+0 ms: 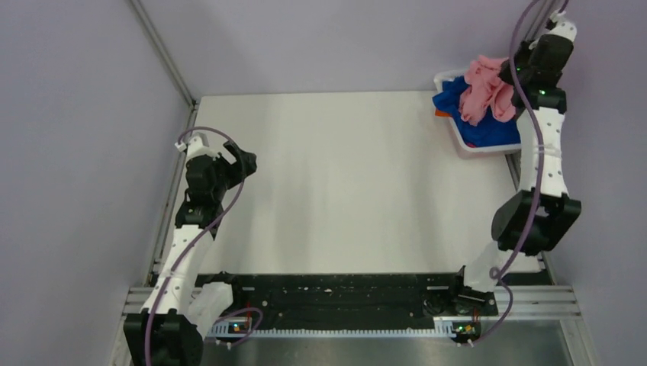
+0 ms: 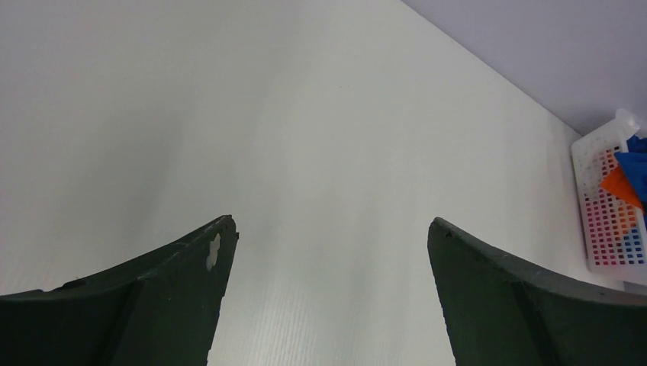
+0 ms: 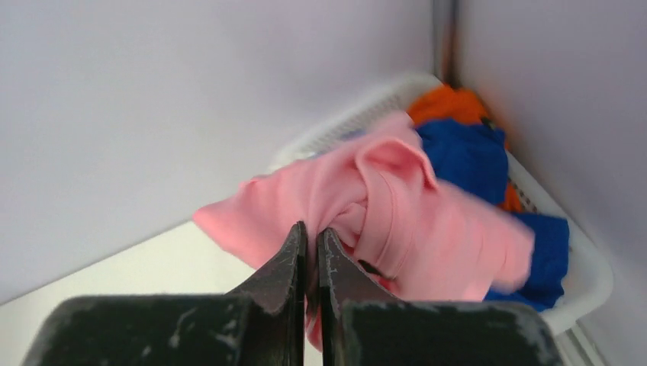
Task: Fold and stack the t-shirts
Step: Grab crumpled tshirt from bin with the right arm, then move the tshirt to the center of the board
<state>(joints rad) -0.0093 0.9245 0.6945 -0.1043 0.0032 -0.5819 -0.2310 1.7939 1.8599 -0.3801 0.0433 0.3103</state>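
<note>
A light pink t-shirt (image 1: 487, 90) lies bunched on top of a royal blue one (image 1: 488, 130) in the white basket (image 1: 473, 149) at the table's back right corner. An orange t-shirt (image 3: 446, 103) shows behind them. My right gripper (image 3: 312, 232) is shut on a fold of the pink t-shirt (image 3: 397, 213); cloth is pinched between its two fingers. From above, the right gripper (image 1: 510, 76) sits at the pile's right side. My left gripper (image 1: 246, 162) hangs over the table's left part, and in its wrist view the left gripper (image 2: 332, 225) is wide open with only bare table between its fingers.
The basket (image 2: 610, 202) stands against the back right corner, close to the walls. A metal rail (image 1: 164, 53) runs along the table's left edge. The white table (image 1: 343, 183) stretches between the two arms. A black bar (image 1: 336, 293) with the arm bases lies along the near edge.
</note>
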